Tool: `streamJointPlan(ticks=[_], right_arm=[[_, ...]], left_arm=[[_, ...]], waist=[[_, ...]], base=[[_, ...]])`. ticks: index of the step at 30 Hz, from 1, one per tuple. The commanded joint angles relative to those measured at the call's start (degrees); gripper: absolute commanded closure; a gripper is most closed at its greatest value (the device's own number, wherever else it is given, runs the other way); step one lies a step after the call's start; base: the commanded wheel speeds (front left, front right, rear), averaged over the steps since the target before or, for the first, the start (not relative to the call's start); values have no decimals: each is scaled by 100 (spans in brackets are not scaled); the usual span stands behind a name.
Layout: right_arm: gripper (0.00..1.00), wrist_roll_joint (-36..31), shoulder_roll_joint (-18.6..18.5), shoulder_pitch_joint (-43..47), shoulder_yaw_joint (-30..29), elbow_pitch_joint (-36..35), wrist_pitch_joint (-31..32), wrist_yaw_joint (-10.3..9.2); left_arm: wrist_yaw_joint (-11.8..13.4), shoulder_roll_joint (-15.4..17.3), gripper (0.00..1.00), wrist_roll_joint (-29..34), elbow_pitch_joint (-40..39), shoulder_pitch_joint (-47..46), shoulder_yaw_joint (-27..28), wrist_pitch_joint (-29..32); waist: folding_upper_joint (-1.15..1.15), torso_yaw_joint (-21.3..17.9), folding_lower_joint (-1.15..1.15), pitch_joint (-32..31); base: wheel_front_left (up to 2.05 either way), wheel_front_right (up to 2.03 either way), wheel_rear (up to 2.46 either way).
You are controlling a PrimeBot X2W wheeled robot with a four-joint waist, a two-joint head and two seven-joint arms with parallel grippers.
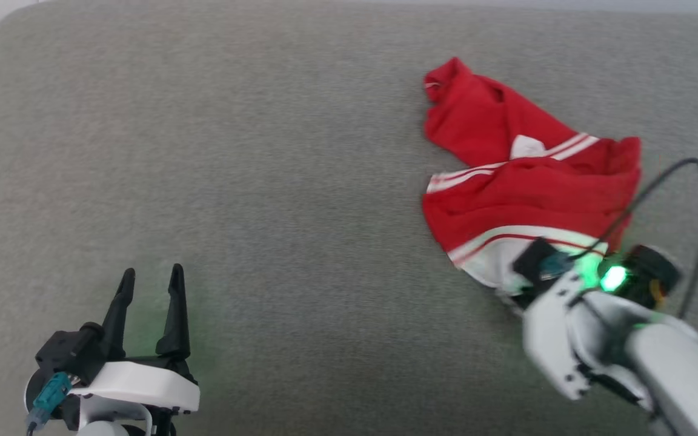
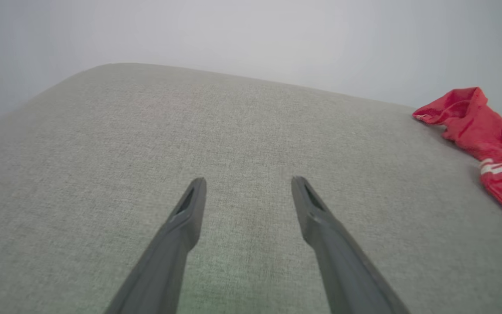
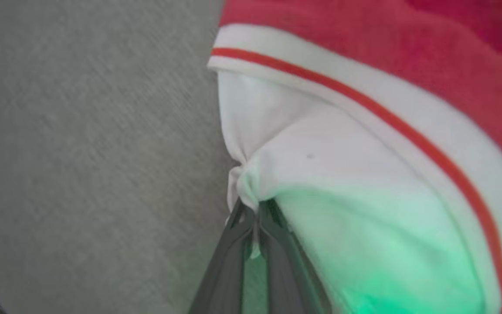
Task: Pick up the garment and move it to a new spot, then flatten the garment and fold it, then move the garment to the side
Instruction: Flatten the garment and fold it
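The garment (image 1: 525,188), a red T-shirt with white sleeves and stripe trim, lies crumpled on the right part of the grey cushion (image 1: 276,169). My right gripper (image 3: 253,207) is shut on the garment (image 3: 320,144), pinching a bunched fold of the white sleeve's edge between its dark fingers. In the head view the right arm reaches in from the lower right, its wrist over the sleeve and its fingertips hidden. My left gripper (image 1: 150,278) stands open near the front left, nothing between its fingers, far from the garment (image 2: 486,139).
The grey fabric surface (image 2: 233,144) spreads wide to the left of the shirt, with rounded far corners. A pale wall rises behind it. A dark cable (image 1: 697,200) loops above the right wrist.
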Motion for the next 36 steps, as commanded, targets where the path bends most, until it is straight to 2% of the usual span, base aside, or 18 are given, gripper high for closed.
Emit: streamJointPlan(ticks=[1,8,11,14,19,25,26,27,28,32,36], right_arm=[[100,-96,-336,319,-215,175,104,-45],[100,-270,-699,904,-1831,-297,66,-37],[100,-395,-883,1110,-2523,-247,39,-38],[100,-539,-910,1203,-3103,-12,-55,-37],[100,-855,-709,1096,-3755,662,-441,-38],[100,-1045,-183,904,-3850,1295,-981,-29],[87,-1061,-89,857,-3894,1340,-1093,-25],[33,-1089,3,807,-3957,1386,-1236,-25],[0,-1102,89,773,-4055,1442,-1402,-26],[0,-1152,435,768,-4487,1464,-2141,-27],[0,-1155,824,817,-4754,1184,-2967,-28]], left_arm=[[-9,55,0,19,-25,-66,33,-32],[-9,155,0,27,-114,-117,-16,-32],[-9,226,0,23,-133,-157,-78,-32],[-9,283,0,-6,-115,-232,-132,-32],[-9,383,0,-57,-74,-359,-283,-32],[-9,526,0,-153,-84,-490,-479,-32],[-9,575,0,-197,-122,-523,-527,-32],[-9,649,0,-232,-177,-558,-583,-32],[-9,729,0,-252,-223,-592,-669,-32],[-9,1234,0,-323,-481,-959,-1243,-32],[-9,1976,0,-474,-749,-1554,-2116,-27]], waist=[[0,-213,0,-22],[0,-713,0,39],[0,-834,0,110],[0,-885,0,168],[0,-881,0,258],[0,-914,0,328],[0,-941,0,329],[0,-977,0,329],[0,-1016,0,317],[0,-1201,0,243],[0,-1541,0,164]], base=[[0,0,0],[0,0,0],[0,0,0],[0,0,0],[0,0,0],[0,0,0],[0,0,0],[0,0,0],[0,0,0],[0,0,0],[0,0,0]])
